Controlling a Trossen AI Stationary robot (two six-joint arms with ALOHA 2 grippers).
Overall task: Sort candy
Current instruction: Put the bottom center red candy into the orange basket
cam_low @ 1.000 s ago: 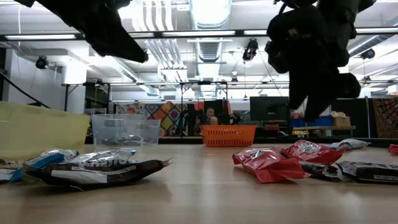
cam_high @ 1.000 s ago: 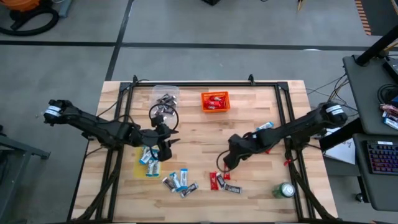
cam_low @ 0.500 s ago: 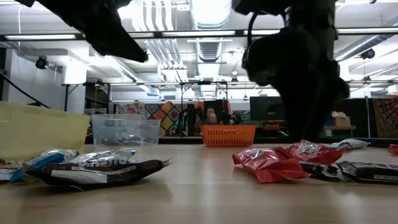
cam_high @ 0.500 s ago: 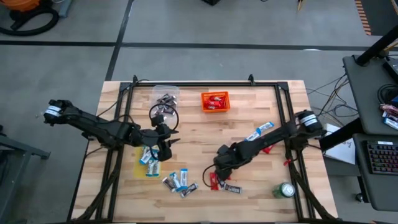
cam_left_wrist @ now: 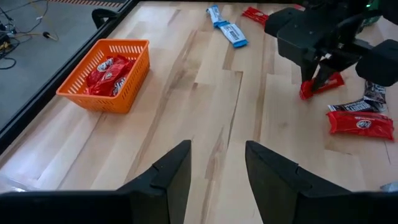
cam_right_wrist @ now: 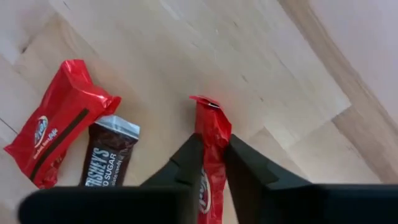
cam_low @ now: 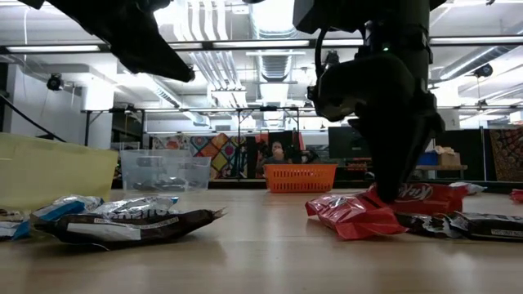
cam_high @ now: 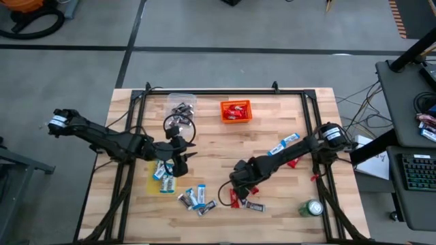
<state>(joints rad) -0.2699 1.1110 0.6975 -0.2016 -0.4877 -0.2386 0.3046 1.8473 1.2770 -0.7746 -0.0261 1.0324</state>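
Wrapped candy lies on the wooden table: a mixed blue-and-white and dark heap (cam_high: 197, 197), two blue bars (cam_high: 286, 143), a dark bar (cam_high: 255, 206) and red bars by my right gripper (cam_high: 235, 192). That gripper points steeply down and is shut on a red candy bar (cam_right_wrist: 211, 140). Beside it lie another red bar (cam_right_wrist: 59, 140) and a dark bar (cam_right_wrist: 109, 158). My left gripper (cam_high: 182, 165) hovers open with nothing between its fingers, over bare wood beside the yellow bin (cam_high: 162, 178). My right gripper pinches the red candy bar between its two fingers, on the wrapper's long sides (cam_right_wrist: 212, 163) near the middle of its length. The fingers come from above, slanting down, and the bar runs out between them. Its far crimped end (cam_right_wrist: 205, 102) rests on the table.
An orange basket (cam_high: 236, 110) with red candy and a clear bin (cam_high: 181, 104) with dark candy stand at the far side. A green can (cam_high: 313, 207) stands near the front right. A black frame runs along the table's edges. Bare wood lies in the middle.
My right gripper has moved toward the table's left and near edge and down onto the red bars, tipping more steeply downward, and has shut on one red bar. That bar has tipped up a little in the low view.
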